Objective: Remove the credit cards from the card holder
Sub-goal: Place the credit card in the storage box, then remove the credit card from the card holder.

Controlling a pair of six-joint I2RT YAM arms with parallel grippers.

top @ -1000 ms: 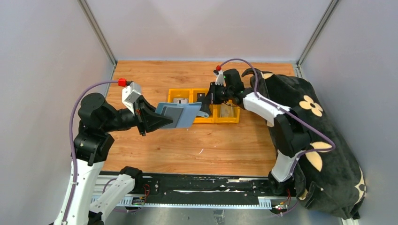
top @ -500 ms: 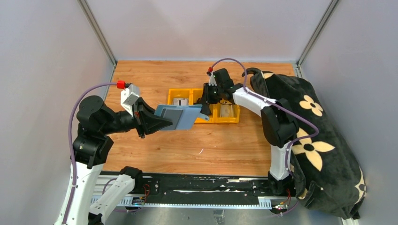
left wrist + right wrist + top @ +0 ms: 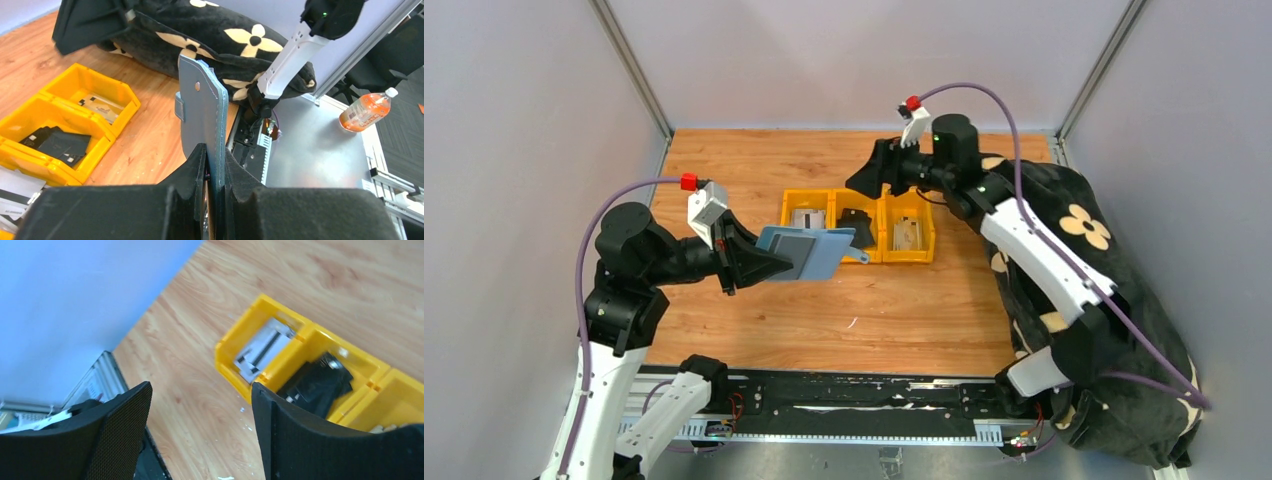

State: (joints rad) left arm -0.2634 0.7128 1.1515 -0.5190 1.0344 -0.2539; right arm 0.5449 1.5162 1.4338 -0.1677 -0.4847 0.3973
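a wooden table (image 3: 824, 310) fills the enclosure, and a black cloth (image 3: 1114, 300) with cream flowers is heaped along its right side, under the right arm. three yellow bins (image 3: 909, 256) sit touching in a row near the table's middle. the right gripper (image 3: 864, 186) hangs in the air above the far side of the bins, its jaws spread wide with nothing between them. its wrist view looks down through the gap onto the left and middle bins. the left gripper (image 3: 769, 262) is clamped tight on one end of the holder (image 3: 812, 250). the holder is lifted clear of the table, just on the near side of the bins, and its small tab end reaches toward the middle bin. dark cards (image 3: 856, 219) lie in the middle bin and a pale card (image 3: 807, 217) with dark stripes in the left one. a third card (image 3: 907, 234) lies in the right one, probably greyish, though it is too small to be sure.
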